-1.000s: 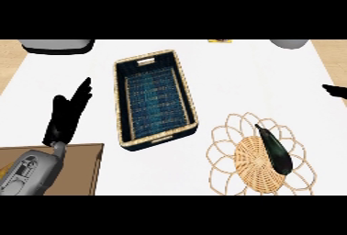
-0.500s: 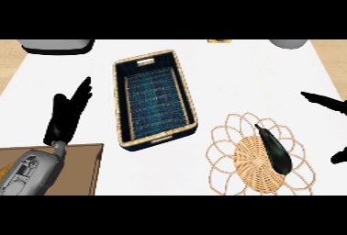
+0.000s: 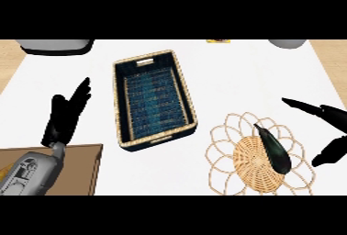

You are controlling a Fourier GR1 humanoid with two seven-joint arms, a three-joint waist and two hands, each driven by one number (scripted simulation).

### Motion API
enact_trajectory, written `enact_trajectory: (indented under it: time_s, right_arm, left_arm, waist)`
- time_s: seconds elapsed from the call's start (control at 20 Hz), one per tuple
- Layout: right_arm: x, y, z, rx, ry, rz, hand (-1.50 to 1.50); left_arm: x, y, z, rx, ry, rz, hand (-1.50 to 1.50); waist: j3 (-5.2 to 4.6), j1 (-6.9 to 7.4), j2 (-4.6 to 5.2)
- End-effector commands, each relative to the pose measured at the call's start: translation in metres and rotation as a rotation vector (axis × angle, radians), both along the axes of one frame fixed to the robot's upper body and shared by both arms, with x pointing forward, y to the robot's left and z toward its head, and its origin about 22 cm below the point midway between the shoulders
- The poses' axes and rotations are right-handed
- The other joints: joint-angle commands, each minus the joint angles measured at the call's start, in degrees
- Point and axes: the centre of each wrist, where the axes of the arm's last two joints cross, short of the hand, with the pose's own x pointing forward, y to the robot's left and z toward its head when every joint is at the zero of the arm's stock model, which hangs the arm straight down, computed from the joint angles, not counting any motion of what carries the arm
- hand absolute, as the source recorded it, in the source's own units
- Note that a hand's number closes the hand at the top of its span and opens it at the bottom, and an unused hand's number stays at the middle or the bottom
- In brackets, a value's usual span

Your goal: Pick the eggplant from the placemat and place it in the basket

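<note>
Eggplant is the thing to move, and it has not moved: it lies dark and slightly curved across the right side of the round woven placemat, in the same spot as a second ago.

Going from the left, the left hand rests near the left edge of the white tabletop, fingers straight and pointing up, unchanged across the frames; its grey forearm comes up over a wooden board at the lower left corner. Next comes the basket, a long wicker tray with a dark blue lining, nothing in it, standing just left of the placemat and apart from it.

At the right is the change. The right hand was only a dark tip at the edge a second ago; it now reaches well into view, fingers and thumb spread wide, holding nothing. It hangs just right of the eggplant, with fingers above it and thumb below and to the right, not touching it.

That reads as the approach for the pick: the grasp itself is not yet made, and carrying to the basket is all still ahead.
</note>
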Motion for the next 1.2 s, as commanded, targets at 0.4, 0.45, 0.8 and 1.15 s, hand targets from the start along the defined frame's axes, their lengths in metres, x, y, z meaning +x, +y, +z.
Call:
enact_trajectory:
  time_s: [0.4,0.45,0.8,1.15]
  right_arm:
    - [-0.004,0.022,-0.031,0.085,0.052,0.102,-1.5]
    - [0.012,0.051,-0.022,0.099,0.047,0.105,-1.5]
    - [0.008,0.055,-0.045,0.082,0.064,0.103,-1.5]
    - [0.001,0.061,-0.053,0.055,0.113,0.129,-1.5]
  left_arm:
    - [0.006,0.009,-0.009,-0.007,0.002,0.012,0.0]
    - [-0.014,0.007,0.001,0.006,0.005,0.014,0.0]
    - [-0.016,0.004,-0.003,0.002,-0.012,0.018,0.0]
    - [-0.002,0.019,0.003,0.003,-0.01,0.005,0.0]
  waist:
    - [-0.06,-0.74,-0.09]
    - [-0.07,-0.39,-0.33]
    - [-0.05,-0.34,-0.22]
    - [-0.07,-0.74,-0.22]
